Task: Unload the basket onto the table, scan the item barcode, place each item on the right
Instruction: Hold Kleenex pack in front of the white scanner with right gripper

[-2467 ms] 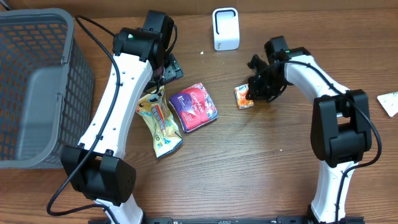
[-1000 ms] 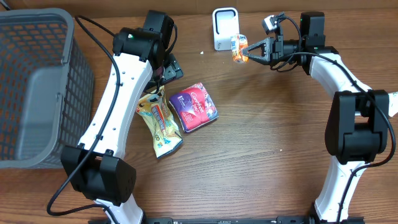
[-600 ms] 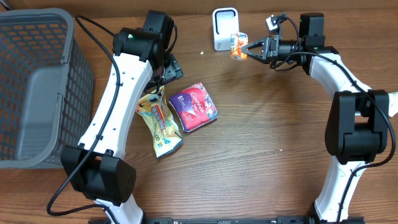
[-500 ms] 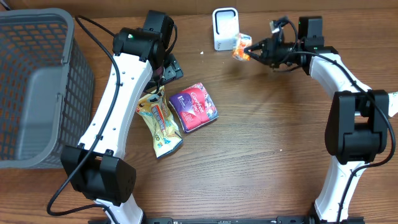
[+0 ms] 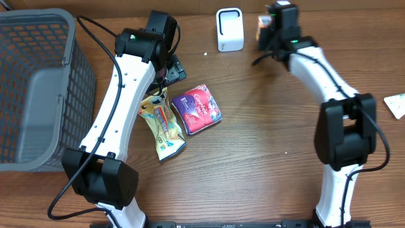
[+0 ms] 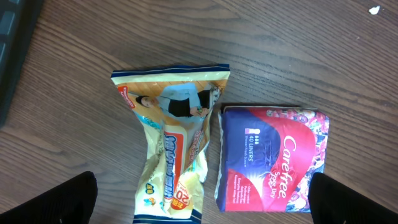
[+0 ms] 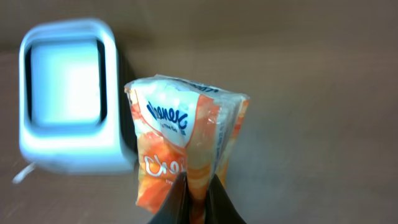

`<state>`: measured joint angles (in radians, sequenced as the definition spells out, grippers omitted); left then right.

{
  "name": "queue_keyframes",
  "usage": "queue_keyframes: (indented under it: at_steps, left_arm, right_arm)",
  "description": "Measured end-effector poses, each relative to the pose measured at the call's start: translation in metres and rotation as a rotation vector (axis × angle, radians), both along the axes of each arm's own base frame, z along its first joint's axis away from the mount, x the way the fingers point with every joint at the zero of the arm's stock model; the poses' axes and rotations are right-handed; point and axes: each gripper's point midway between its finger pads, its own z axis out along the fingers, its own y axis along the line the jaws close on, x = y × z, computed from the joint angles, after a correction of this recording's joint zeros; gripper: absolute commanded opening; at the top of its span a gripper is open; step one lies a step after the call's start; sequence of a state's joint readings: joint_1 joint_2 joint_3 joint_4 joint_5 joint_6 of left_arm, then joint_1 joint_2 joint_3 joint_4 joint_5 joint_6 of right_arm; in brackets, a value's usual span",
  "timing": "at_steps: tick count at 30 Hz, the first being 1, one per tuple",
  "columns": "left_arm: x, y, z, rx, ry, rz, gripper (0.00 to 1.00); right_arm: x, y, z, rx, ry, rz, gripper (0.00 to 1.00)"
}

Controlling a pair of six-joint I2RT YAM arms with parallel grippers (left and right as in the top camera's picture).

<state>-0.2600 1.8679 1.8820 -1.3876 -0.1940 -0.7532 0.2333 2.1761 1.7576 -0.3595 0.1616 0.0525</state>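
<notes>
Right gripper (image 7: pixel 194 202) is clenching one edge of a small orange-and-white plastic tissue pack (image 7: pixel 186 137), holding it just beside the white, rounded, box-shaped scanner (image 7: pixel 68 93), whose pale window is showing in the wrist view. Left gripper (image 6: pixel 202 202), jaws spread wide and empty, is hovering well apart from the scanner over the brown wooden bench (image 6: pixel 298 50), above a yellow crinkled snack packet (image 6: pixel 177 143) lying just beside a flat purple liner pack (image 6: pixel 273 158).
</notes>
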Motion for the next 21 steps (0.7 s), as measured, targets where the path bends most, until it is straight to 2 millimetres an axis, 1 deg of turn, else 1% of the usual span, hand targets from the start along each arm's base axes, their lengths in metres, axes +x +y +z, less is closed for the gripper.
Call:
queue_keyframes:
  at_steps: [2,4,5,6,8,10,12,16,18,21]
  left_arm:
    - [0.000,0.000,0.000,0.000,0.000,0.000,1.00]
    - [0.000,0.000,0.000,0.000,-0.001,0.000,1.00]
    - [0.000,0.000,0.000,0.000,0.000,0.000,1.00]
    - [0.000,0.000,0.000,0.000,0.000,0.000,1.00]
    - [0.000,0.000,0.000,0.000,0.000,0.000,1.00]
    - [0.000,0.000,0.000,0.000,0.000,0.000,1.00]
    - [0.000,0.000,0.000,0.000,0.000,0.000,1.00]
    - [0.000,0.000,0.000,0.000,0.000,0.000,1.00]
    - [0.000,0.000,0.000,0.000,0.000,0.000,1.00]
    - [0.000,0.000,0.000,0.000,0.000,0.000,1.00]
  right_arm:
    - [0.005,0.020,0.016,-0.172,-0.090,0.057,0.04]
    - [0.008,0.039,0.031,-0.284,-0.163,0.119,0.04]
    - [0.009,0.055,0.042,-0.371,-0.215,0.170,0.04]
    - [0.010,0.061,0.049,-0.408,-0.244,0.191,0.04]
    - [0.015,0.065,0.054,-0.480,-0.280,0.227,0.04]
    - [0.016,0.063,0.052,-0.529,-0.279,0.252,0.04]
    - [0.018,0.063,0.041,-0.609,-0.258,0.315,0.04]
    - [0.018,0.073,0.017,-0.702,-0.232,0.456,0.04]
    - [0.018,0.079,0.010,-0.741,-0.229,0.522,0.04]
    - [0.020,0.084,0.011,-0.782,-0.253,0.576,0.04]
